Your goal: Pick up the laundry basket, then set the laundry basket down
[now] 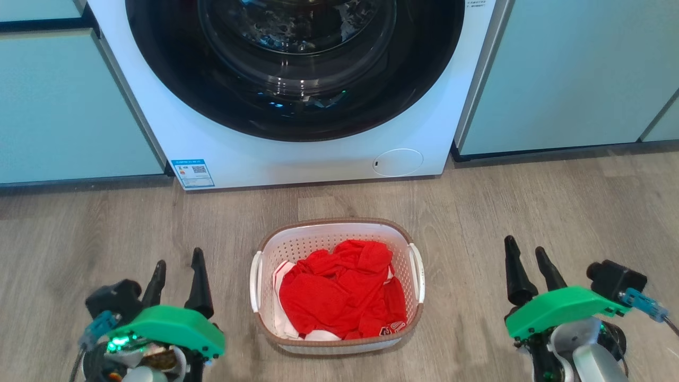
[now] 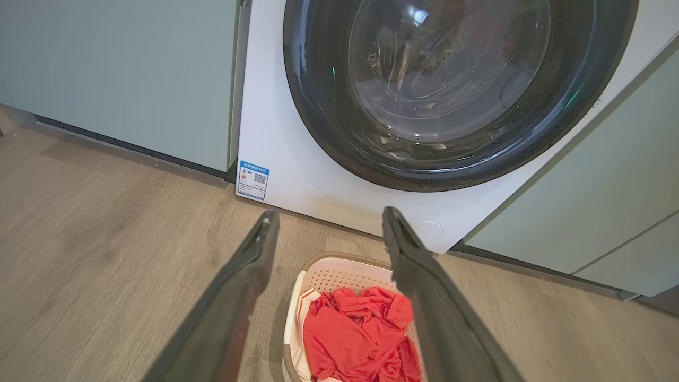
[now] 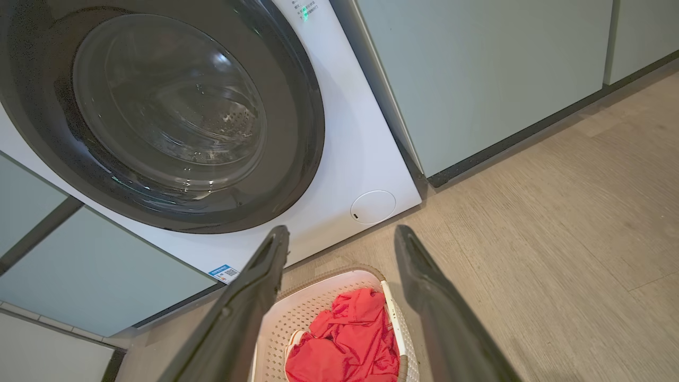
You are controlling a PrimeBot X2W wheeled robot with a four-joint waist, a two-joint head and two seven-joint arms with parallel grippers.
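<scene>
I see the laundry basket (image 1: 323, 241) standing on the wood floor (image 1: 79, 233) near the washing machine (image 1: 318, 159), with red clothes (image 1: 339, 289) inside. My left gripper (image 1: 179, 258) and right gripper (image 1: 525, 245) flank it, apart from its 2 handles, fingers spread and empty.

Bright, even indoor light. The washer door (image 1: 297, 58) glass shows pale reflections and small green glints. A soft shadow hugs the basket (image 1: 329, 222). Wrist views bend straight lines near their edges, and the close fingers (image 2: 223, 318) look slightly blurred.
</scene>
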